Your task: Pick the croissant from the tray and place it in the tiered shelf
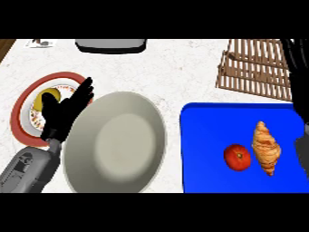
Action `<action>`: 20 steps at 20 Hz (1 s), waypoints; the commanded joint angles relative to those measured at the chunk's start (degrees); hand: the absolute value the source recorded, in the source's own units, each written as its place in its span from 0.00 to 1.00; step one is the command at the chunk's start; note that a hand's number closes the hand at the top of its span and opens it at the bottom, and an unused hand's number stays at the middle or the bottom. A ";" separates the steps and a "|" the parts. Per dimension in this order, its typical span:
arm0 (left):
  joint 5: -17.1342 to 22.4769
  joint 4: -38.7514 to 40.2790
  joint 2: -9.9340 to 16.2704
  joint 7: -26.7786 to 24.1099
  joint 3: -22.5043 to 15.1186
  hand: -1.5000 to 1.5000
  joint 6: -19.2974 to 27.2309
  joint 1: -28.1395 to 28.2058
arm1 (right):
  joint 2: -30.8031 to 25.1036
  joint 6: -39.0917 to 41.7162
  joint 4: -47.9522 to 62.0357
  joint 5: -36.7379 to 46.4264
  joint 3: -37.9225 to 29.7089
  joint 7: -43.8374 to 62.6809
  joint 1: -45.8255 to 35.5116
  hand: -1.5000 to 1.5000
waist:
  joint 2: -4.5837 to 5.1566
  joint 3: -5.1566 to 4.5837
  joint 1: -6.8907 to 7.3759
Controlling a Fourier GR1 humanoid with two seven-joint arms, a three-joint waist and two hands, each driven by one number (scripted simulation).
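croissant (266, 147) on blue tray (204, 136) | left hand (66, 113) spread over red plate (24, 102)

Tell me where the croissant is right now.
In the head view the croissant lies on the blue tray at the right, just right of the tomato, with the wooden shelf beyond the tray.

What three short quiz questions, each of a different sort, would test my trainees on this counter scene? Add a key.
1. True or false: the croissant lies on the blue tray.
2. Which lies left of the croissant? A lemon; B tomato; C cup.
3. Fill in: the left hand shows above a red-rimmed ____.

Key: 1 true; 2 B; 3 plate.
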 commanded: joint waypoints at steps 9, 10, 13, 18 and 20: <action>-0.28 1.05 6.82 -3.51 8.78 0.50 4.68 12.34 | 2.15 -33.64 -0.59 30.46 -9.55 -12.60 15.32 1.00 | -1.26 -0.95 -4.71; 0.34 0.74 6.34 -3.43 9.01 0.50 4.42 11.52 | 4.19 -37.41 -1.14 33.42 -9.21 -15.88 16.76 1.00 | -1.00 -0.87 -4.81; 0.16 -1.51 6.86 -4.67 8.51 0.50 2.88 13.38 | 16.65 -44.83 -0.44 42.50 3.42 -25.32 23.61 0.00 | -0.46 -0.77 -1.18; 1.37 -1.23 8.20 -8.28 10.84 0.50 0.25 16.89 | 21.36 -60.59 -0.82 47.13 13.88 -29.83 36.19 0.00 | -0.63 -0.83 -2.00; 1.41 -1.34 7.79 -7.00 10.69 0.50 0.76 16.20 | 21.46 -64.96 -0.85 52.99 12.95 -25.88 40.28 0.00 | -0.55 -0.95 -2.73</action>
